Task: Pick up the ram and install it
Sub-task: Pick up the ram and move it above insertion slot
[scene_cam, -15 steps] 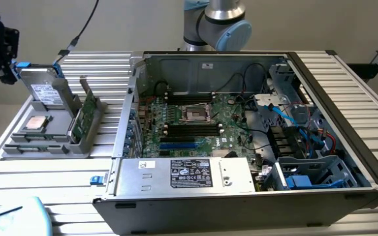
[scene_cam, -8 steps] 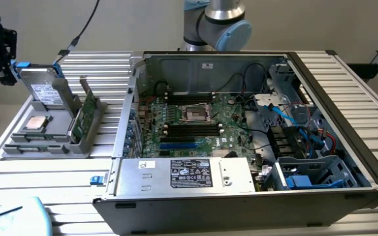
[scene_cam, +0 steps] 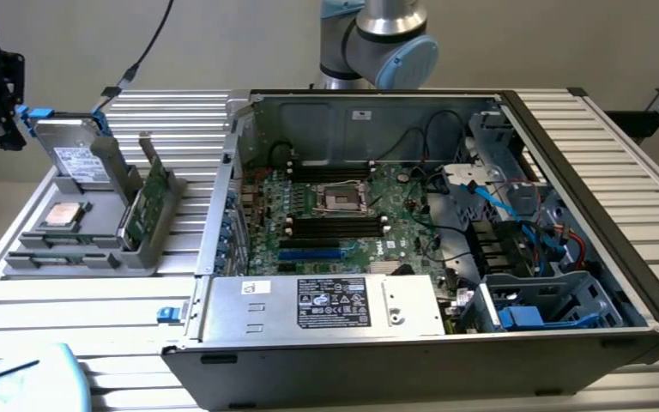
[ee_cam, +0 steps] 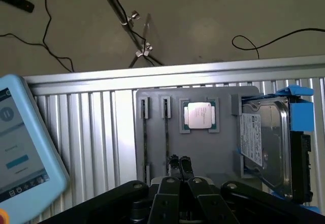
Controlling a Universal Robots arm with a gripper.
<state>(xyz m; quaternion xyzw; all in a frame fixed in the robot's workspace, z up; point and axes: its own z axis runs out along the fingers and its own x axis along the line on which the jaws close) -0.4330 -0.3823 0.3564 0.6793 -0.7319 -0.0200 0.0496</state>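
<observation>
Over the grey tray (ee_cam: 203,150), shut, empty hand (ee_cam: 180,162) near the edge-on ram (ee_cam: 167,135).

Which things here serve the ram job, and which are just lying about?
Job: pincer, shut; thin dark strips in the gray tray, possibly ram; motherboard in open case.
Lying about: processor chip; hard drive; bracketed green card; blue tablet.

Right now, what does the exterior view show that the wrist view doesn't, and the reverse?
Exterior view: the open computer case, its motherboard, the power supply and an upright green card. Wrist view: cables on the floor. Both: the shut gripper, the grey tray, the processor, the hard drive and the blue tablet.
</observation>
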